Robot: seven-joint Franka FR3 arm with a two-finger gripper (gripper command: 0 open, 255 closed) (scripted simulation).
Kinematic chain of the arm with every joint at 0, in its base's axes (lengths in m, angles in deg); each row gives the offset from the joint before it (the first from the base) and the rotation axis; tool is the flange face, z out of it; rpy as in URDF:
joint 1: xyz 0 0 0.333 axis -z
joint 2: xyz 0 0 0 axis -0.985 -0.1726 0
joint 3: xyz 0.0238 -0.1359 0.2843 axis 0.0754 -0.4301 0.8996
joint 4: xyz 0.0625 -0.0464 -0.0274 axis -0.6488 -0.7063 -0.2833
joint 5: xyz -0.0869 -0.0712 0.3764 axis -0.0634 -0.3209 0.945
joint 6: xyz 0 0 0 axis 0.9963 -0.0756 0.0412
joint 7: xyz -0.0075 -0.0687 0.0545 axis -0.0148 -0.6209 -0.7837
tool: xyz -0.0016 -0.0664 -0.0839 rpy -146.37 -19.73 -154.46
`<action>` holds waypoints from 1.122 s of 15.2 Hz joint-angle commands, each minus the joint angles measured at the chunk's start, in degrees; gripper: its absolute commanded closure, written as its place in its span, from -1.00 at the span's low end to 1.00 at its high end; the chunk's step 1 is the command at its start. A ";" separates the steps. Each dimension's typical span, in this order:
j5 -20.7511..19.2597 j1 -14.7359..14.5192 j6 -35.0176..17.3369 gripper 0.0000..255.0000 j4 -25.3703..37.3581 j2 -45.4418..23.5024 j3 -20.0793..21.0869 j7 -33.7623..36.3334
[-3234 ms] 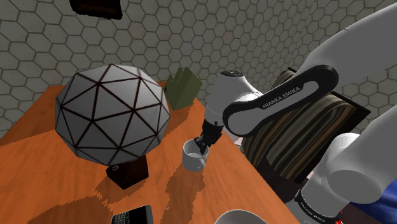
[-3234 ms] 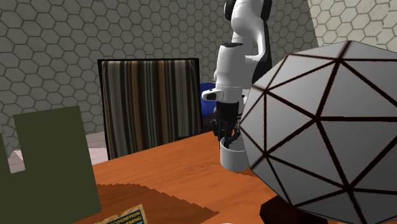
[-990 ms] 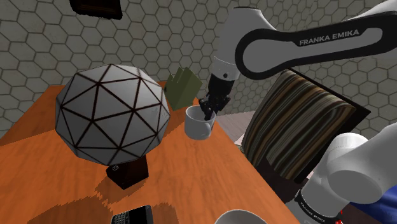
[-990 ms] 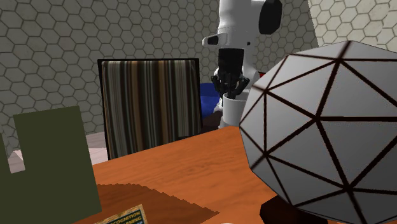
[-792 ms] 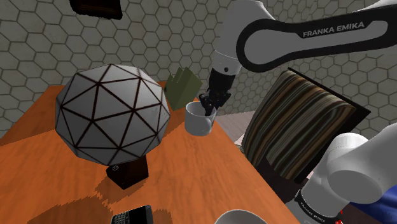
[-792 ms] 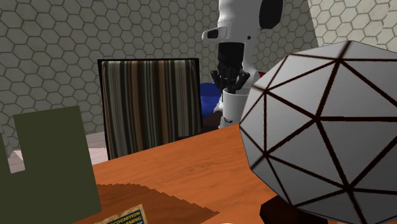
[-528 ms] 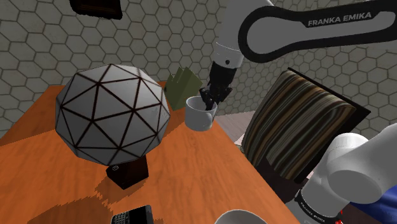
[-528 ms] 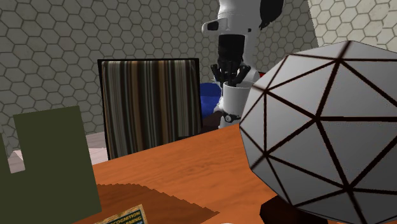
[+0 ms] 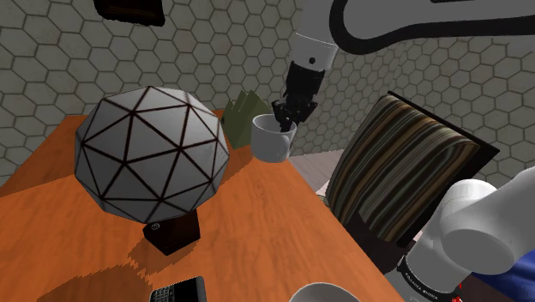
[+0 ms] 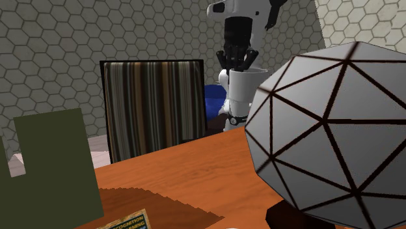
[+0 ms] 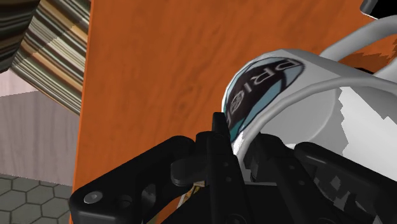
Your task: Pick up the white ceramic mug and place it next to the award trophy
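Aloft, a white mug (image 9: 271, 142) hangs clamped by its rim in the gripper (image 9: 285, 122).
It is above the orange worktop's (image 9: 257, 236) far edge, to the shoulder view's right of the faceted trophy (image 9: 150, 154).

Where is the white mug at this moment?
In the shoulder view, the white mug hangs from the black claw, above the orange wooden table, right of the grey faceted ball trophy.
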 commanded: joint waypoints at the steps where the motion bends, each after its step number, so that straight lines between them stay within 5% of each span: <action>1: -0.14 0.08 1.50 1.00 1.71 -0.23 -0.11 0.07; 14: -0.96 0.56 11.11 1.00 13.31 -2.24 -0.64 0.63; 17: -2.26 1.80 10.38 1.00 17.27 -7.19 -1.98 -1.53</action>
